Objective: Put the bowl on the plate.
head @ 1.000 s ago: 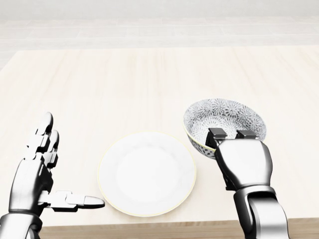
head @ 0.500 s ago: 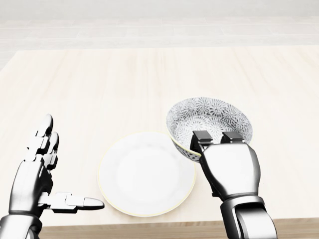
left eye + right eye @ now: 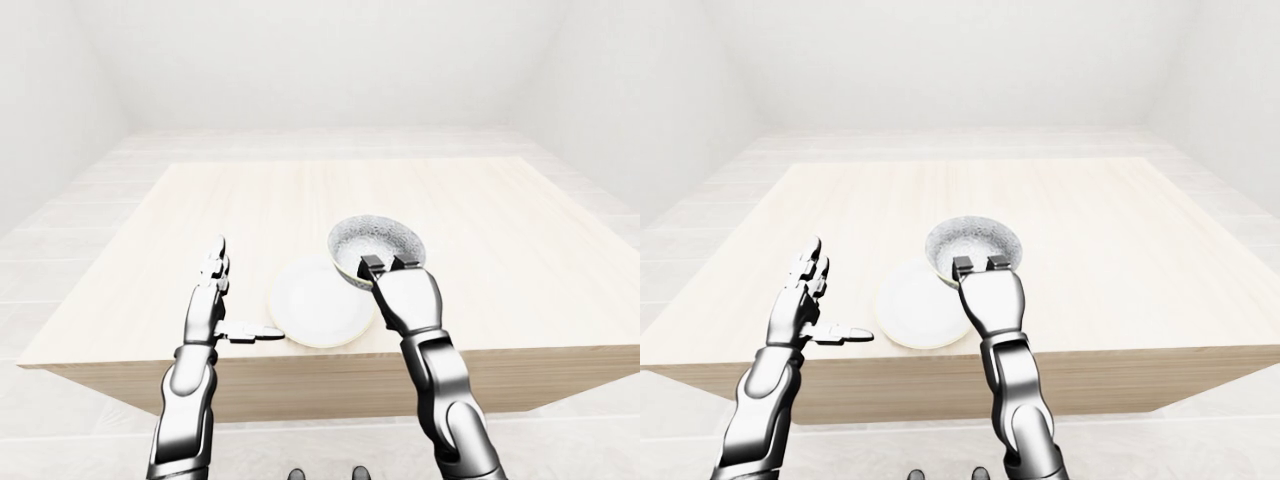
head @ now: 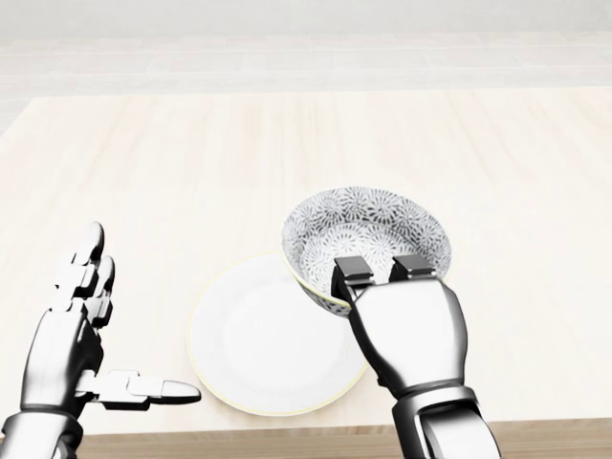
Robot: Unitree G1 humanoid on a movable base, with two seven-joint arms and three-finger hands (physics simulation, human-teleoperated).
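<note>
Gripping grey-floral bowl (image 4: pixel 368 222), R fingers (image 4: pixel 352 270)

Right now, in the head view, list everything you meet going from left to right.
Open silver left hand → round white plate → grey floral-patterned bowl, gripped at its rim by the silver right hand.

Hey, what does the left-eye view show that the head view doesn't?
Only the left-eye view: the whole table, its near side face and the white walls. Only the head view: the bowl's floral pattern, clearly. Both: the right hand gripping the bowl's rim over the plate's right edge, and the left hand open left of the plate.
</note>
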